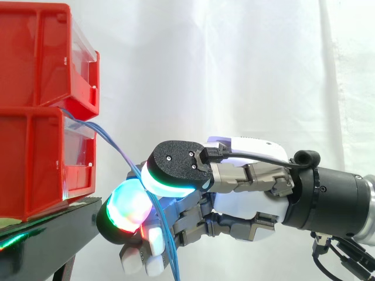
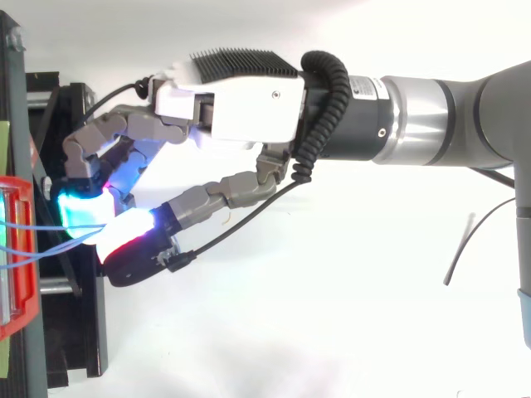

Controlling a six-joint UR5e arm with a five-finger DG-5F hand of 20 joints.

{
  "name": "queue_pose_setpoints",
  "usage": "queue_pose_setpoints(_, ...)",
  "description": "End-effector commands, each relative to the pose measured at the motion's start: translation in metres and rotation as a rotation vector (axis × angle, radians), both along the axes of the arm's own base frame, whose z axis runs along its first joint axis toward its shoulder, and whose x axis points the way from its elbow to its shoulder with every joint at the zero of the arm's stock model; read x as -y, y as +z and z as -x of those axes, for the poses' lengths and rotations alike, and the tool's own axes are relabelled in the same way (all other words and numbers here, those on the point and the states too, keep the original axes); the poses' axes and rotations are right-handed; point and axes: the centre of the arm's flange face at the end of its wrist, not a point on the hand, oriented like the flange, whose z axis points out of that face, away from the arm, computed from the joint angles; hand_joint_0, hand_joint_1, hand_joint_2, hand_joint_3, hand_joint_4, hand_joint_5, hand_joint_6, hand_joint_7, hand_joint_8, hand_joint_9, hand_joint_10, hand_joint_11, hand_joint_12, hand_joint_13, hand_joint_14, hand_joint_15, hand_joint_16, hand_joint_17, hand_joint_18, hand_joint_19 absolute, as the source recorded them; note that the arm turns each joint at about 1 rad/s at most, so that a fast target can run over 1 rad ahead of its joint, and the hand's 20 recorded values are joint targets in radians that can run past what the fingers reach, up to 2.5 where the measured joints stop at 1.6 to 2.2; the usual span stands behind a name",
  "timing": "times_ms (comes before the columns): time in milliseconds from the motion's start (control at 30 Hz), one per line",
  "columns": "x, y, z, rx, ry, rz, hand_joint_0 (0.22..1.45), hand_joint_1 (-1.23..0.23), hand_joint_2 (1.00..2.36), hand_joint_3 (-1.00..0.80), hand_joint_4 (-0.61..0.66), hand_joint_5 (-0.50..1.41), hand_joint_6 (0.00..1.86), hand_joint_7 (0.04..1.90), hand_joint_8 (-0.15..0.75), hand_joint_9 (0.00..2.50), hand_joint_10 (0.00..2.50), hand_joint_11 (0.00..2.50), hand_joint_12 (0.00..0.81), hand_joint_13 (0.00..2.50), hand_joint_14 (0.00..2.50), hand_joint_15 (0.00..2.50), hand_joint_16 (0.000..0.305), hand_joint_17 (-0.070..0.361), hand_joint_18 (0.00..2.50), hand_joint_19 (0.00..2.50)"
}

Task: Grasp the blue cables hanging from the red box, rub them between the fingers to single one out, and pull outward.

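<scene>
Two red bins (image 1: 35, 88) stacked at upper left. Three blue cables (image 1: 106, 139) hung from them, pinched within one hand (image 2: 241, 104), fingers curled.

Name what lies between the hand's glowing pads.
The blue cables, hanging from the red bin, pass down between the hand's pads, pinched there; the side view shows it, the top view agrees.
</scene>
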Motion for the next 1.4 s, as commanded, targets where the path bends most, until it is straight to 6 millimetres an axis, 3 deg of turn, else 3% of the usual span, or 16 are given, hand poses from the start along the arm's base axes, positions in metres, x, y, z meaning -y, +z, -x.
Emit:
queue_pose_setpoints(0, 0.005, 0.002, 0.001, 0.002, 0.002, 0.004, 0.56, -0.69, 1.01, -0.32, 0.26, -0.18, 0.84, 1.03, 0.331, 0.95, 0.02, 0.78, 0.402, 0.80, 0.02, 0.54, 0.061, 0.137, 0.71, 0.62)
queue_pose_setpoints(467, 0.017, 0.013, 0.005, -0.004, 0.000, 0.029, 0.58, -0.67, 1.01, -0.13, 0.24, -0.17, 0.89, 1.03, 0.367, 0.98, 0.02, 0.79, 0.439, 0.84, 0.02, 0.52, 0.069, 0.155, 0.79, 0.59)
queue_pose_setpoints(833, 0.024, 0.044, 0.018, -0.046, -0.007, 0.064, 0.62, -0.72, 1.01, -0.10, 0.12, -0.18, 0.90, 1.02, 0.356, 0.97, 0.02, 0.81, 0.419, 0.83, 0.02, 0.52, 0.065, 0.146, 0.77, 0.59)
queue_pose_setpoints(1100, 0.024, 0.062, 0.026, -0.080, -0.008, 0.064, 0.62, -0.73, 1.02, -0.11, 0.12, -0.18, 0.90, 1.01, 0.346, 0.97, 0.02, 0.82, 0.406, 0.83, 0.02, 0.53, 0.063, 0.141, 0.76, 0.60)
queue_pose_setpoints(1133, 0.025, 0.072, 0.029, -0.085, -0.009, 0.055, 0.62, -0.73, 1.02, -0.11, 0.12, -0.18, 0.90, 1.02, 0.344, 0.97, 0.02, 0.82, 0.404, 0.83, 0.02, 0.53, 0.063, 0.141, 0.76, 0.60)
queue_pose_setpoints(1367, 0.024, 0.078, 0.037, -0.142, -0.040, -0.063, 0.62, -0.74, 1.02, -0.10, 0.09, -0.18, 0.90, 1.02, 0.341, 0.97, 0.02, 0.82, 0.401, 0.82, 0.02, 0.52, 0.061, 0.138, 0.76, 0.60)
